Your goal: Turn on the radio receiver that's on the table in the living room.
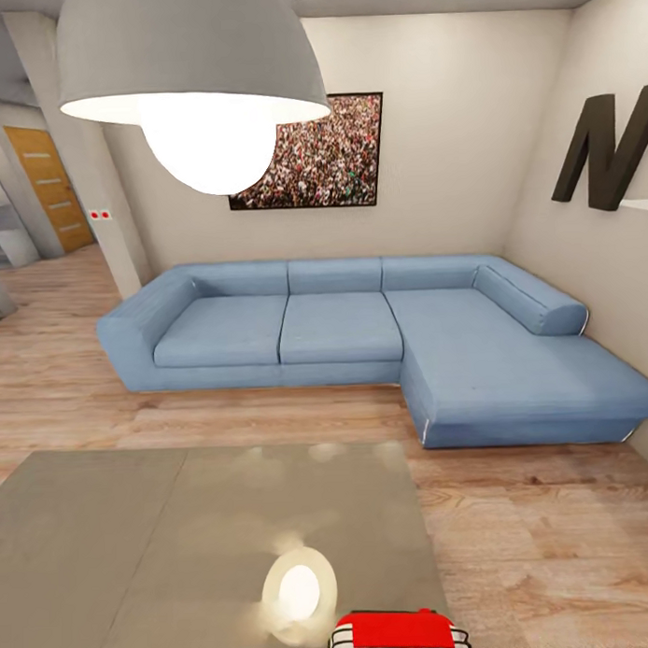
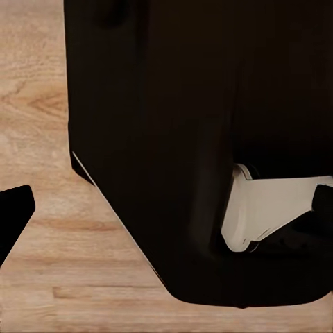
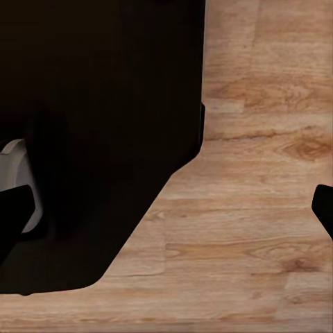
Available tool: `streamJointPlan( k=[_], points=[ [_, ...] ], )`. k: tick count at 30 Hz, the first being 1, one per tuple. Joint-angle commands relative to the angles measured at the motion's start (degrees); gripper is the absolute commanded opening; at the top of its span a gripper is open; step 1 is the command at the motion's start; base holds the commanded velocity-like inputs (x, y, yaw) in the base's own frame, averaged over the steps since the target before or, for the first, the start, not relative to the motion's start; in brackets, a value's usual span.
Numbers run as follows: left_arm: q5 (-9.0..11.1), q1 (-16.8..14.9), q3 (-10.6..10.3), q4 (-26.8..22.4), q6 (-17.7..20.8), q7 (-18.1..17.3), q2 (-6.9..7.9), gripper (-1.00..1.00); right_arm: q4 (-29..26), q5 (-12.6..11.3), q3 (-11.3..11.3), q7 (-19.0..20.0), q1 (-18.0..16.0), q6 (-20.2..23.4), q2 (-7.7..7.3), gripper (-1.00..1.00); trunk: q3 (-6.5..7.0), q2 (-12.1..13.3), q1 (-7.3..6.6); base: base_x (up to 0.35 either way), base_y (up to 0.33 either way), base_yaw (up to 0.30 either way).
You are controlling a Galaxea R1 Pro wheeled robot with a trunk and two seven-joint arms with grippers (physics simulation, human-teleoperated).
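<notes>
A: Where's the radio (image 1: 400, 631) sitting?
B: On the table (image 1: 135, 536), at its near right edge, sofa (image 1: 362, 337) beyond.
A: Your grippers?
B: Both pointing at floor (image 3: 263, 208); can't tell open or closed.

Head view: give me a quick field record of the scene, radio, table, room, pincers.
room: living room, cream walls, light wood floor
radio receiver: red, at the near edge of the table, cut off by the bottom of the picture
table: glossy grey top, reflects the lamp
sofa: blue, L-shaped, beyond the table
wall picture: crowd scene, above the sofa
pendant lamp: grey shade, lit, close overhead
pincers: both wrist views look down at the wood floor beside the robot's dark body; both look open
</notes>
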Motion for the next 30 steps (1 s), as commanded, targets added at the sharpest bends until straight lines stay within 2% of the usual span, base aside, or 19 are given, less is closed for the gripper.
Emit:
streamJointPlan(
  k=[1, 5, 30],
  points=[
    [0.0, 0.0, 0.0, 0.0, 0.0, 0.0, 0.00, 1.00, 0.0, 0.0, 0.0, 0.0, 0.0, 0.0, 0.00, 1.00, 0.09, 0.4, -0.23, 0.000, 0.000, 0.000],
    [0.0, 0.0, 0.0, 0.0, 0.0, 0.0, 0.00, 1.00, 0.0, 0.0, 0.0, 0.0, 0.0, 0.0, 0.00, 1.00, 0.44, 2.0, -1.11, 0.000, 0.000, 0.000],
    [0.1, 0.0, 0.1, 0.1, -0.1, 0.0, 0.09, 1.00, 0.0, 0.0, 0.0, 0.0, 0.0, 0.0, 0.00, 1.00, -1.88, 2.0, -1.11, 0.000, 0.000, 0.000]
  ],
)
